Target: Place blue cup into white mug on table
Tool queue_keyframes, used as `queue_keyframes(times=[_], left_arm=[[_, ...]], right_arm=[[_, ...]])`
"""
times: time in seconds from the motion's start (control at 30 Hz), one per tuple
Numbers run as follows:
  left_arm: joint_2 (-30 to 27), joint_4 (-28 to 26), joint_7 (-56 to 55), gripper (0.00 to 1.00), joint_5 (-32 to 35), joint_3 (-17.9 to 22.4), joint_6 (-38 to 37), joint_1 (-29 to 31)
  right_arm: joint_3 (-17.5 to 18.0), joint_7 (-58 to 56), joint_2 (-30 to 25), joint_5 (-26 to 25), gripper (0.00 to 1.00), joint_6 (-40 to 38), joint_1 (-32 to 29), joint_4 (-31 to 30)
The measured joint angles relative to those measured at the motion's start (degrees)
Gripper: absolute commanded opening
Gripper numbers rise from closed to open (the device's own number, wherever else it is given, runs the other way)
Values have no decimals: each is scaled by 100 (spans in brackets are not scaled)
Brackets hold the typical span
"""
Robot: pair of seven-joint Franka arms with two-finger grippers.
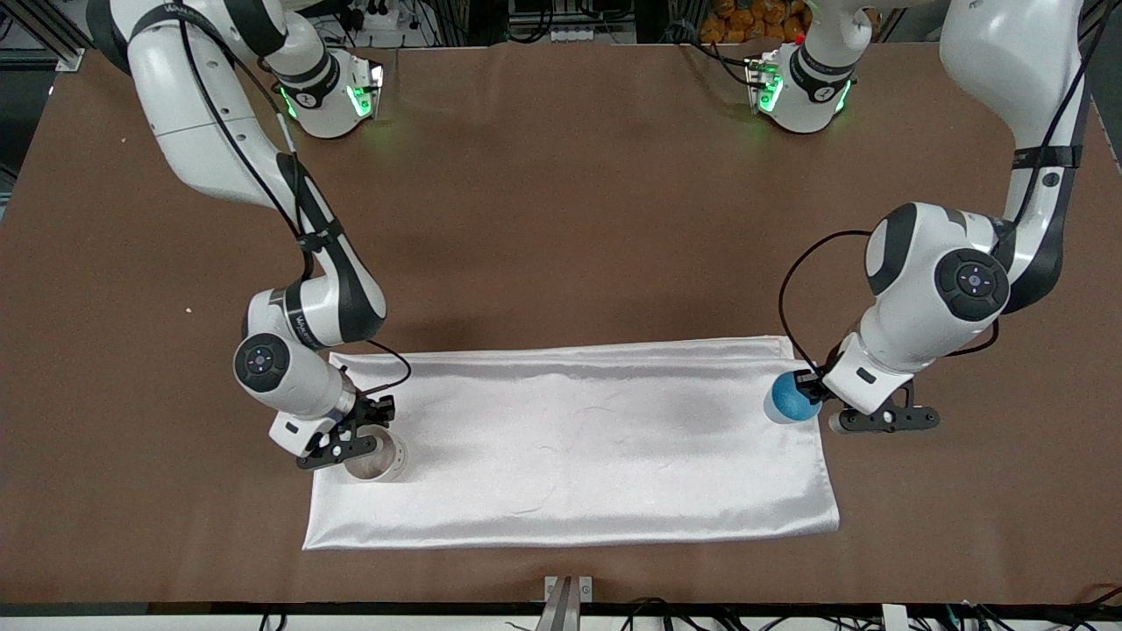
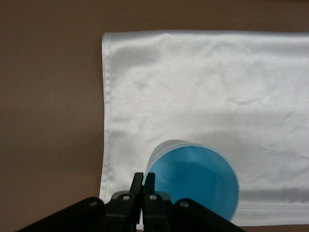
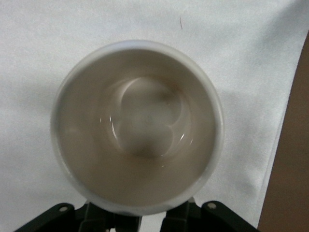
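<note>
Brown felt table noted, w/ shiny white cloth spread on the part nearest front cam; mug stands on that cloth, cup is held above it, well apart, at opposite ends.

Blue cup: at cloth edge toward left arm's end; left gripper is at its rim; in left wrist view the fingers are seen pressed together on cup wall, so cup is judged pinched by rim, one finger inside, one outside; cup base is clear of cloth.

White mug: at cloth edge toward right arm's end, upright, mouth open upward, interior empty; right gripper is set at mug rim; right wrist view shows finger bases straddling the near rim, but closure on the wall is not seen; state cannot be told.

Step in hand (judged): lifted cup to be carried over to mug.

To be done well:
- rim pinch is thin; carry to be slow, cup kept level;
- cloth is slippery; mug should be steadied by right gripper during insertion;
- cup only slightly narrower than mug; axes to be aligned before descent; release only once seated;
- right fingers at mug rim may foul the incoming cup; clearance to be checked.
</note>
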Motion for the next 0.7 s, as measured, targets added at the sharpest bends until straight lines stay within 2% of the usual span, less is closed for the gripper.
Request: queue_keyframes(times=[0.57,0.7], left_arm=[[-127,36,0,0,0,-1,-167,-15],[-230,42,0,0,0,-8,-297,-16]], right_arm=[[41,91,-6,99,0,-11,44,33],[106,269,-85,128,0,-308,97,35]])
